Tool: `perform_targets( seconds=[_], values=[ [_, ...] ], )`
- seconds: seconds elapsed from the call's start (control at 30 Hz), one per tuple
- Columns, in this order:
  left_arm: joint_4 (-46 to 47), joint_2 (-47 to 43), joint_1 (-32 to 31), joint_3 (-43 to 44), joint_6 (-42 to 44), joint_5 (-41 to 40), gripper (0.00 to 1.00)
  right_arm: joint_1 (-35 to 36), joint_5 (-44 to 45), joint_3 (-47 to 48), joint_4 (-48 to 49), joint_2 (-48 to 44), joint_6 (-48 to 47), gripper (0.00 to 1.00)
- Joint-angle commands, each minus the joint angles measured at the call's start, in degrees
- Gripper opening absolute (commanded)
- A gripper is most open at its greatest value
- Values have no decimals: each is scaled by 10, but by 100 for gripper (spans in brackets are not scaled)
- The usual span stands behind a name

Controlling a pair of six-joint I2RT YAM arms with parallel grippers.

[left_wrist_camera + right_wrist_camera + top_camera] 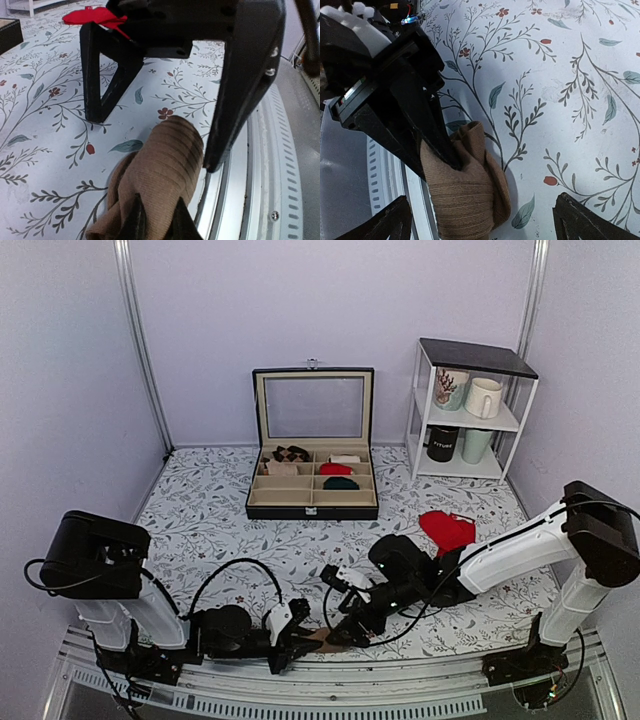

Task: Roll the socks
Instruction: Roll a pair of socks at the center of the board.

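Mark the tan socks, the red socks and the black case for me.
tan socks (165, 160): left wrist view, ribbed top of the bundle.
red socks (447, 530): top external view, middle of the pile.
black case (312, 511): top external view, front wall.

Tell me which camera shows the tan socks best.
The left wrist view: the socks fill the foreground, ribbing clear. The right wrist view shows them partly behind the left hand; the top view shows only a small brown sliver.

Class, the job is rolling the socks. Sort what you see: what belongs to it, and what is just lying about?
Job: tan socks, left claw, right claw.
Lying about: red socks, compartment box, shelf, mugs.
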Motion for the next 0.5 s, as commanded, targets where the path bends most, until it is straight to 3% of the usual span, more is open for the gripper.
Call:
perform_targets(
  seconds=[0.0,0.23,0.47],
  values=[
    [-148,37,-1,-14,-9,27,0,-3,-26,-8,36,38,-8,100],
    [-153,38,-1,-12,-8,29,0,-4,-56,-29,80,62,8,98],
    [-154,42,0,-9,-6,33,0,4,-82,-34,108,91,38,89]
  ],
)
